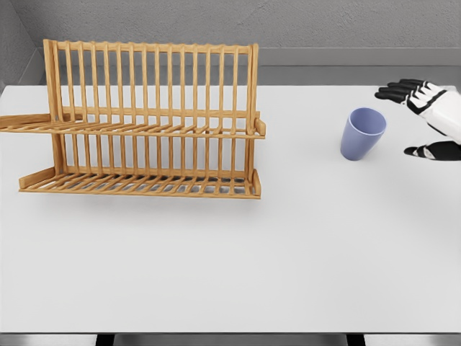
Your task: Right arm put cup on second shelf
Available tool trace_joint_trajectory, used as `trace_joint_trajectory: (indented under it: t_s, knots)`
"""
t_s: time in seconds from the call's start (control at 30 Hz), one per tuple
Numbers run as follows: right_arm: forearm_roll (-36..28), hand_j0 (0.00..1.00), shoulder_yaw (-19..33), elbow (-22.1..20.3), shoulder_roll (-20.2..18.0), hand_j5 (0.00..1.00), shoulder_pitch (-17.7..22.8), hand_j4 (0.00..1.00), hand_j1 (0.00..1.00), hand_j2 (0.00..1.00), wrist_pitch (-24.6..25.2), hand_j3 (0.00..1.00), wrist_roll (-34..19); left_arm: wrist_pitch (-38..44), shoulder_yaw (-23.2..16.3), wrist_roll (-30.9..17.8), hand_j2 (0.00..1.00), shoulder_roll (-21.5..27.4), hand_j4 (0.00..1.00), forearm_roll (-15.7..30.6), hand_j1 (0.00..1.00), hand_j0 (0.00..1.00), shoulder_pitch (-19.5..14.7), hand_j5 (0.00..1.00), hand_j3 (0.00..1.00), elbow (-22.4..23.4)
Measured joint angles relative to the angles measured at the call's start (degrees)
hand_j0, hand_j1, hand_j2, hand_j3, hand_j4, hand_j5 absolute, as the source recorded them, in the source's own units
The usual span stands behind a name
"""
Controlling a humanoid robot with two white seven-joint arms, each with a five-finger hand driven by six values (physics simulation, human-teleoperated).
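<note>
— Where is the small lavender-blue plastic cup (362, 132) right now?

— Upright on the plain white counter (288, 252), out at about two o'clock from the middle of the surface, mouth open to the top. It carries no label or print that I can read.

— And the hand?

— The white-and-black five-finger right hand (426, 119) comes in from the right edge, at three o'clock from the cup. Its dark fingers (397, 90) are spread above and the thumb sits lower — wide open, holding nothing. It is near the cup but apart from it, with bare counter showing between them.

— The shelves?

— A slatted two-tier wooden dish rack (151, 119) stands at roughly ten o'clock on the counter, well apart from the cup, off at nine o'clock from it. Its upper shelf (130, 127) runs out past the left edge of the frame at the left; the lower shelf (140, 185) rests on the counter. Neither tier has anything on it, and no brand mark or writing is visible on the wood.

— Anything behind?

— A grey textured wall (288, 21) at twelve o'clock.
</note>
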State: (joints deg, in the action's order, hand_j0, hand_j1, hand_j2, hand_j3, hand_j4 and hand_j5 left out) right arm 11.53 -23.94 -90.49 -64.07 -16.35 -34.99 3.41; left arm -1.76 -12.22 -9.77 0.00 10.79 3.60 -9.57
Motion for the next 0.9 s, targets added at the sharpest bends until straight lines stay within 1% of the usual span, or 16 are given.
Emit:
trace_joint_trajectory:
  t_s: [0.2, 0.3, 0.33, 0.37, 0.43, 0.5, 0.57, 0.63, 0.67, 0.77, 0.83, 0.9]
  knots:
    - [-0.3, 1.00, 0.2, 0.2, -0.3, 1.00, -0.2, 1.00, 1.00, 1.00, 0.0, 1.00, 0.4, 0.0, 0.0, 0.0, 1.00, 0.0, 1.00, 0.0, 1.00, 1.00, 0.0, 1.00, 1.00, 0.0]
    - [-0.4, 1.00, 0.1, 0.1, -0.2, 1.00, -2.3, 1.00, 1.00, 1.00, 0.0, 1.00, 0.4, 0.0, 0.0, 0.0, 1.00, 0.0, 1.00, 0.0, 1.00, 1.00, 0.0, 1.00, 1.00, 0.0]
    - [-0.4, 1.00, 0.0, 0.1, -0.1, 1.00, -2.3, 1.00, 1.00, 1.00, 0.0, 1.00, 0.0, 0.0, 0.0, 0.0, 1.00, 0.0, 1.00, 0.0, 1.00, 1.00, 0.0, 1.00, 1.00, 0.0]
    - [-0.4, 1.00, -0.1, 0.2, 0.1, 1.00, -3.6, 1.00, 1.00, 1.00, 0.6, 1.00, -2.0, 0.0, 0.0, 0.0, 1.00, 0.0, 1.00, 0.0, 1.00, 1.00, 0.0, 1.00, 1.00, 0.0]
    - [-0.4, 1.00, -0.3, 0.4, 1.0, 1.00, -7.4, 1.00, 1.00, 1.00, 1.8, 1.00, -9.7, 0.0, 0.0, 0.0, 1.00, 0.0, 1.00, 0.0, 1.00, 1.00, 0.0, 1.00, 1.00, 0.0]
    - [-0.4, 1.00, -0.4, 1.0, 1.9, 1.00, -9.1, 1.00, 1.00, 1.00, 2.4, 1.00, -15.6, 0.0, 0.0, 0.0, 1.00, 0.0, 1.00, 0.0, 1.00, 1.00, 0.0, 1.00, 1.00, 0.0]
    - [-0.4, 1.00, -0.8, 2.0, 2.7, 1.00, -11.4, 1.00, 1.00, 1.00, 2.6, 1.00, -18.7, 0.0, 0.0, 0.0, 1.00, 0.0, 1.00, 0.0, 1.00, 1.00, 0.0, 1.00, 1.00, 0.0]
    - [-0.4, 1.00, -2.8, 3.8, 3.9, 1.00, -16.7, 1.00, 1.00, 1.00, 2.8, 1.00, -21.0, 0.0, 0.0, 0.0, 1.00, 0.0, 1.00, 0.0, 1.00, 1.00, 0.0, 1.00, 1.00, 0.0]
    - [-0.4, 1.00, -3.8, 4.9, 4.8, 1.00, -18.5, 1.00, 1.00, 1.00, 2.9, 1.00, -23.3, 0.0, 0.0, 0.0, 1.00, 0.0, 1.00, 0.0, 1.00, 1.00, 0.0, 1.00, 1.00, 0.0]
    - [-0.3, 1.00, -5.6, 7.2, 7.0, 1.00, -22.1, 1.00, 1.00, 1.00, 3.0, 1.00, -31.7, 0.0, 0.0, 0.0, 1.00, 0.0, 1.00, 0.0, 1.00, 1.00, 0.0, 1.00, 1.00, 0.0]
    - [-0.3, 1.00, -6.1, 8.8, 8.4, 1.00, -23.7, 1.00, 1.00, 1.00, 3.0, 1.00, -35.0, 0.0, 0.0, 0.0, 1.00, 0.0, 1.00, 0.0, 1.00, 1.00, 0.0, 1.00, 1.00, 0.0]
    - [-0.3, 1.00, -7.2, 10.2, 9.6, 1.00, -26.3, 1.00, 1.00, 1.00, 3.0, 1.00, -36.7, 0.0, 0.0, 0.0, 1.00, 0.0, 1.00, 0.0, 1.00, 1.00, 0.0, 1.00, 1.00, 0.0]
